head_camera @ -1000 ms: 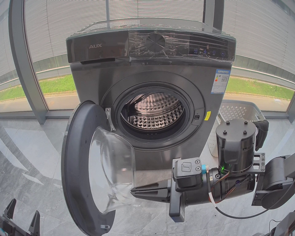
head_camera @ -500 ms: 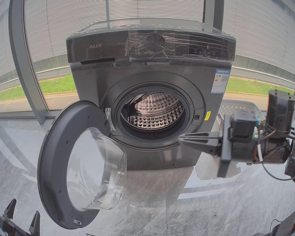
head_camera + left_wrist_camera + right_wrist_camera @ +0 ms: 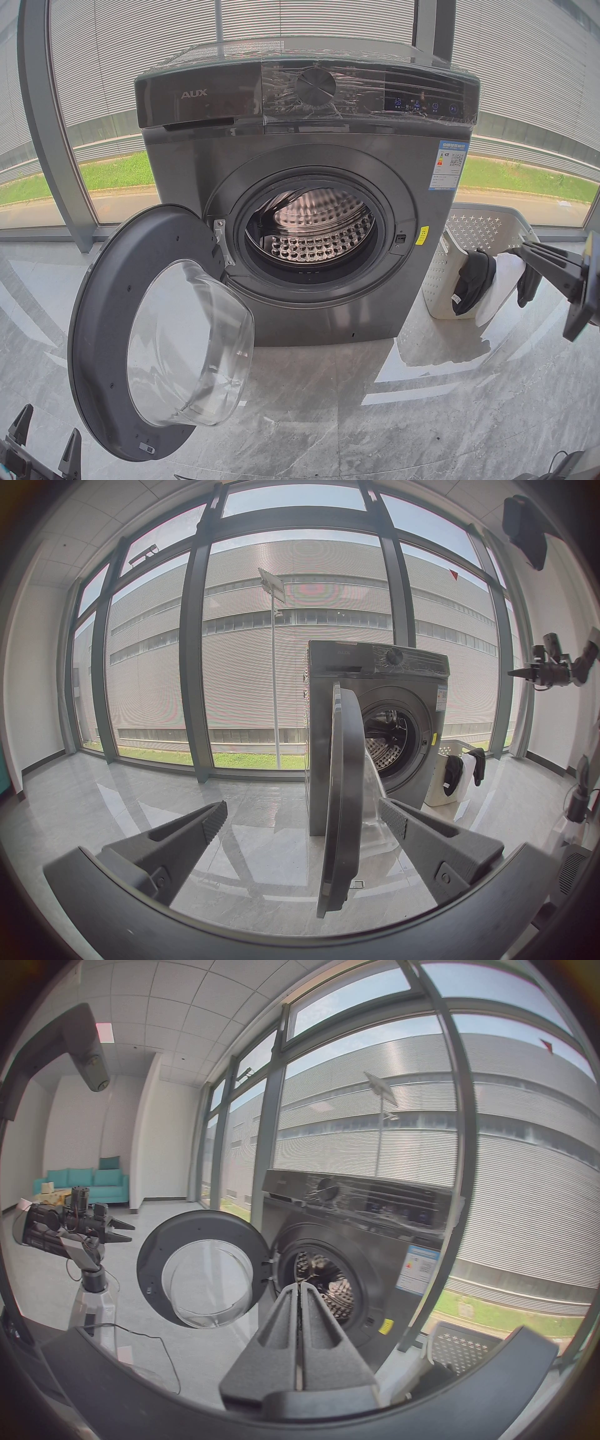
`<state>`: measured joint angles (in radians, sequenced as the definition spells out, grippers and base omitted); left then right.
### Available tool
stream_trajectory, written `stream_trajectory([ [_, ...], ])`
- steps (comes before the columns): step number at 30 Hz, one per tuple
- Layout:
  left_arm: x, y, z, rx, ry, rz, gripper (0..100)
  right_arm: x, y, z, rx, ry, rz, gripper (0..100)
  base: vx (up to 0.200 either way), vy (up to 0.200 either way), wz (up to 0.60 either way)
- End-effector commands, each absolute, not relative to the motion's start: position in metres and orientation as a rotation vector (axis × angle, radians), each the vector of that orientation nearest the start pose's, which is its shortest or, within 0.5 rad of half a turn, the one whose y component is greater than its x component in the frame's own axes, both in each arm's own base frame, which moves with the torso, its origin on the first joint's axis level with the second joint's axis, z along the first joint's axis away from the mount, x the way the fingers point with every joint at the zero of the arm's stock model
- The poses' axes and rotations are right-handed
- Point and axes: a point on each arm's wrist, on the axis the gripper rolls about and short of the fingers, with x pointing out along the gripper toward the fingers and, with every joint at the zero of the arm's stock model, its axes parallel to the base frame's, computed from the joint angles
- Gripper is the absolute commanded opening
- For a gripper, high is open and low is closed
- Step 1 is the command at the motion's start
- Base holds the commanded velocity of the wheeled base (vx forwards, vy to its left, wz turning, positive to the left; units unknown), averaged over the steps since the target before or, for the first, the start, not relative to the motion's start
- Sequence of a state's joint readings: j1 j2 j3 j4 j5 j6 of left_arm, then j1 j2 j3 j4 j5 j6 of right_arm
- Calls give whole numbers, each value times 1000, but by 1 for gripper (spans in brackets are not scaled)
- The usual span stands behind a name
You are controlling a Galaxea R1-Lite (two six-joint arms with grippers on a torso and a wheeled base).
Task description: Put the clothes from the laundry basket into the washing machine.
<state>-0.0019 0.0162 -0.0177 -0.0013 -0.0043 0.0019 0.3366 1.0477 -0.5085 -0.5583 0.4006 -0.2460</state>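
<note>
Standing against the far window wall, the washing machine (image 3: 306, 131) has its round door (image 3: 112, 300) swung wide open to the left, with the clear bowl of the door bulging toward the near right. The steel drum (image 3: 315, 228) shows through the round opening.

The laundry basket (image 3: 487, 228), white and perforated, sits on the grey floor (image 3: 375, 406) just beside the machine's right side. The clothes hang over its near rim: a dark garment (image 3: 473, 284) drapes down the basket's front, a white cloth (image 3: 505, 281) lies just to the right of it, and another dark piece (image 3: 530, 284) hangs at the basket's right corner.

The right claw (image 3: 528, 250) is at the right edge, about level with the basket's rim and pointing left toward it, near the right-hand dark piece; I cannot tell whether it touches the fabric. Its fingers (image 3: 325, 1335) are pressed flat together.

The left claw (image 3: 49, 431) sits low at the near left, well apart from both machine and basket, its fingers (image 3: 169, 849) spread wide apart.
</note>
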Motion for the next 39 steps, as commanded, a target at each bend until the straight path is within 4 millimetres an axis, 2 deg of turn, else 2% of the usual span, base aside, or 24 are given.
stream_trajectory([
  [1,-23,0,76,9,0,-8,100,64,19,213,-234,-207,537,0,0,0,0],
  [6,-23,0,76,6,-2,-6,100,21,10,170,-200,-252,428,0,0,0,0],
  [7,-23,0,76,6,-2,-6,100,21,10,170,-200,-252,428,0,0,0,0],
  [10,-23,0,76,6,-2,-9,100,5,7,151,-177,-290,371,0,0,0,0],
  [17,-23,0,76,26,-8,-15,100,-19,0,110,-56,-246,211,0,0,0,0],
  [24,-24,0,79,18,-23,-7,100,-16,-2,103,18,-150,111,0,0,0,0],
  [25,-24,0,88,9,-41,-6,100,-15,-2,102,16,-137,109,0,0,0,0],
  [27,-28,1,141,-29,-161,-16,100,-15,-2,99,14,-107,109,0,0,0,0],
  [28,-27,2,158,-34,-193,-33,100,-15,-2,98,12,-95,109,0,0,0,0],
  [29,-28,3,185,-35,-247,-76,100,-15,-2,96,9,-76,111,0,0,0,0],
  [30,-30,4,199,-32,-273,-102,100,-15,-2,95,9,-69,112,0,0,0,0],
  [31,-30,4,199,-32,-273,-102,100,-15,-2,95,9,-69,112,0,0,0,0],
  [32,-32,5,223,15,-312,-122,100,-15,-2,93,8,-53,112,0,0,0,0],
  [36,-33,4,231,52,-311,-162,100,-14,-2,90,4,-24,117,0,0,0,0],
  [39,-31,2,235,77,-271,-300,100,-14,-1,87,-2,11,126,0,0,0,0],
])
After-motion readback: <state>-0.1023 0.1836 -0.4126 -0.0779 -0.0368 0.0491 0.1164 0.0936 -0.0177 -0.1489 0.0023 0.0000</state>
